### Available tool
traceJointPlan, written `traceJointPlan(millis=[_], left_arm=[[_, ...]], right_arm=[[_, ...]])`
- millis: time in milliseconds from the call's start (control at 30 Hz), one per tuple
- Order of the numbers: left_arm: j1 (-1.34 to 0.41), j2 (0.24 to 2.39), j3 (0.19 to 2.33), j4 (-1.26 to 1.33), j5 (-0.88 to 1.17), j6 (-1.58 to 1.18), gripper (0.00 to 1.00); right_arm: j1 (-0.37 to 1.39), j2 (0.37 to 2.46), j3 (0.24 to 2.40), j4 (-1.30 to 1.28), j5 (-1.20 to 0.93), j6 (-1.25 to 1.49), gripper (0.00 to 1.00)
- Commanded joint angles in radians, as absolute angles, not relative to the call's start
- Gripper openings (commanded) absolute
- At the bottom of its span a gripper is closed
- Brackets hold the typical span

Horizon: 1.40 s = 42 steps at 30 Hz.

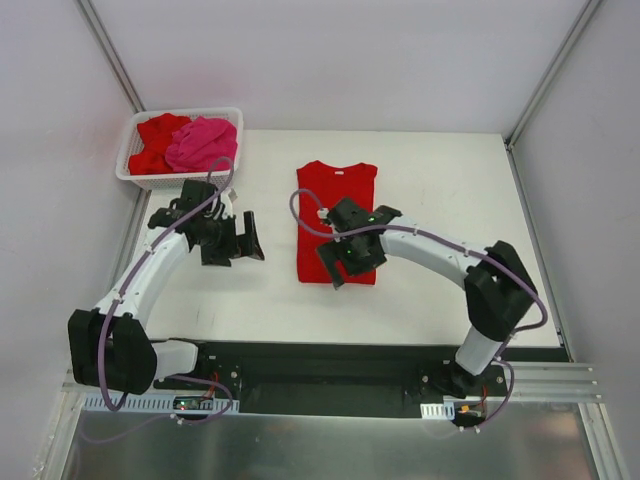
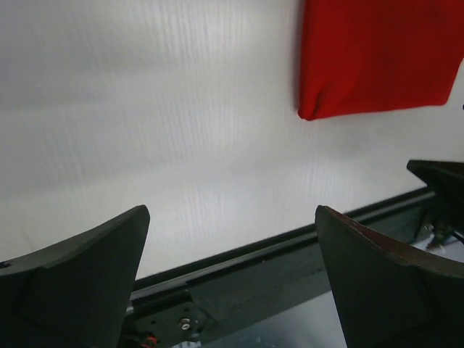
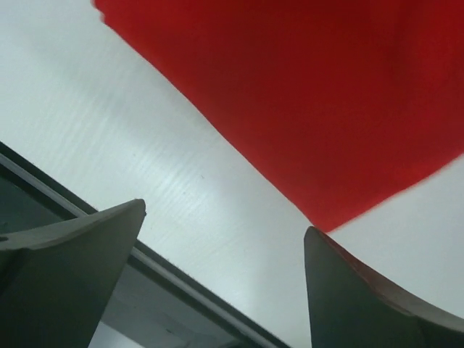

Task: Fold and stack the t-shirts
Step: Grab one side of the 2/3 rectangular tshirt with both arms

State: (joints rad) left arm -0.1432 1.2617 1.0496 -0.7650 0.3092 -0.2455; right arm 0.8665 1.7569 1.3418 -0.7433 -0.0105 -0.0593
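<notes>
A red t-shirt (image 1: 337,195) lies folded into a neat rectangle in the middle of the white table. Its near corner shows in the left wrist view (image 2: 377,58) and its near edge in the right wrist view (image 3: 312,94). My right gripper (image 1: 345,268) (image 3: 225,217) hovers over that near edge, open, with nothing between its fingers. My left gripper (image 1: 243,243) (image 2: 232,214) hangs open and empty over bare table to the left of the shirt. A hot pink t-shirt (image 1: 203,143) and another red t-shirt (image 1: 155,140) lie crumpled in the basket.
The white lattice basket (image 1: 135,175) stands at the table's far left corner. A black rail (image 1: 330,355) runs along the near table edge between the arm bases. Walls close in the table on the left, right and back.
</notes>
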Motion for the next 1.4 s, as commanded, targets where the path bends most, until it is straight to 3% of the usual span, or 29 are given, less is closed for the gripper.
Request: traceJointPlan(millis=[0,233,567,967,1367], left_arm=[[-0.146,1.224,0.904,-0.623,0.564,-0.357,0.99],[-0.202,1.290,0.811,-0.437,0.670,-0.434,0.99],[-0.253,1.480,0.785,-0.135,0.845,-0.558,0.99],[-0.253,1.675,0.700,0.305,1.037,-0.765,0.99],[-0.247,1.674,0.690,0.361,1.086,-0.799,0.99]], right_arm=[[0.756,1.574,1.192,-0.723,-0.115,0.127,0.96],[0.571,1.407,0.927,-0.516,-0.305,0.274,0.96],[0.321,1.426,0.664,-0.082,-0.629,0.446,0.96],[0.189,1.601,0.695,0.199,-0.883,0.456,0.99],[0.144,1.615,0.569,0.451,-0.965,0.640,0.96]])
